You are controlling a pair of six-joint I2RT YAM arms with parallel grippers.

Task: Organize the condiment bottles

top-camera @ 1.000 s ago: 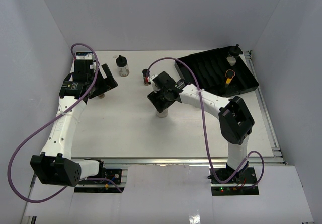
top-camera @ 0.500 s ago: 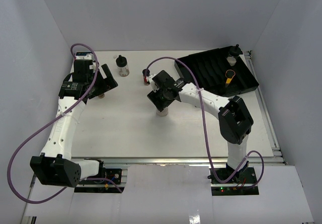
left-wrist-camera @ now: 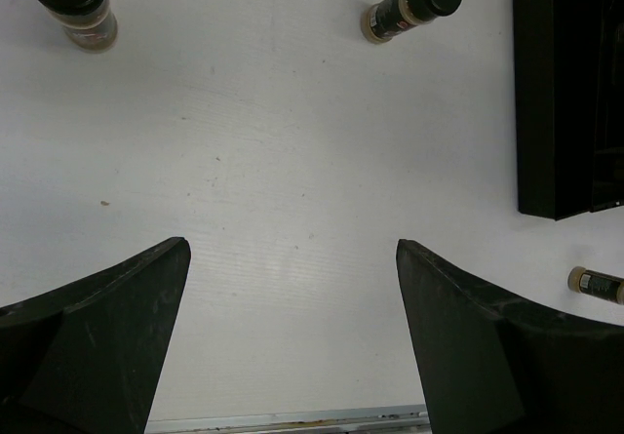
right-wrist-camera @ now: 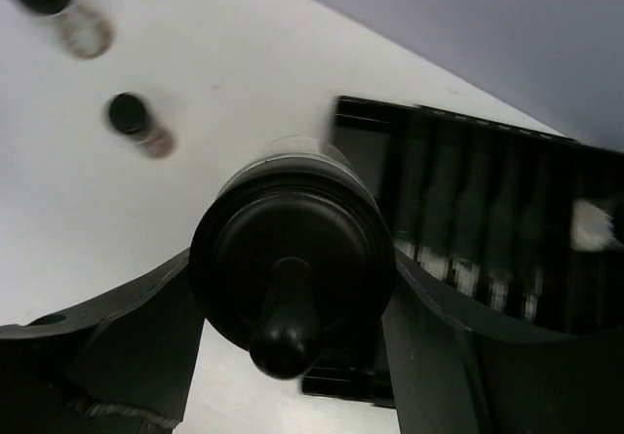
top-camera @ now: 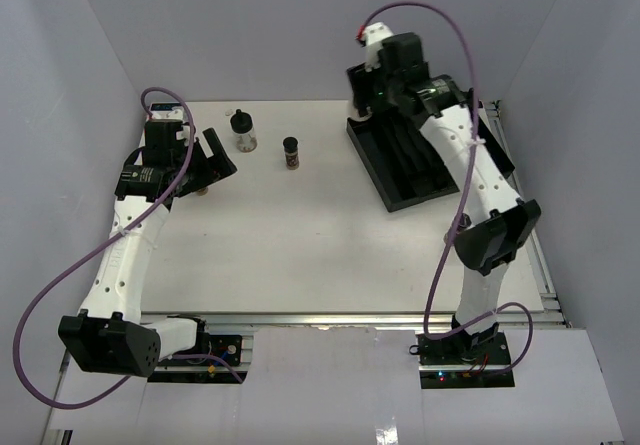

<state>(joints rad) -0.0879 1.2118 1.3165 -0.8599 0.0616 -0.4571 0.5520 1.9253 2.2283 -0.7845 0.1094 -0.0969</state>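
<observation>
My right gripper (right-wrist-camera: 292, 302) is shut on a condiment bottle (right-wrist-camera: 292, 229) with a black knobbed cap. It holds the bottle in the air over the far-left corner of the black slotted tray (right-wrist-camera: 468, 210). In the top view the raised right gripper (top-camera: 375, 90) hangs over the tray's (top-camera: 420, 170) far left end. A whitish bottle (top-camera: 243, 131) and a dark bottle (top-camera: 291, 152) stand at the back of the table. My left gripper (left-wrist-camera: 292, 293) is open and empty, at the table's left (top-camera: 207, 163). The two standing bottles show beyond it (left-wrist-camera: 73, 5) (left-wrist-camera: 409, 5).
A small bottle (left-wrist-camera: 597, 283) stands on the table near the tray's front end (left-wrist-camera: 565, 93). A blurred whitish thing (right-wrist-camera: 590, 224) sits in a tray slot. White walls close in the table on three sides. A metal rail (top-camera: 350, 317) runs along the near edge.
My right gripper has lifted the bottle off the table's middle and swung it up and back-right to over the tray. The left arm has barely moved.
</observation>
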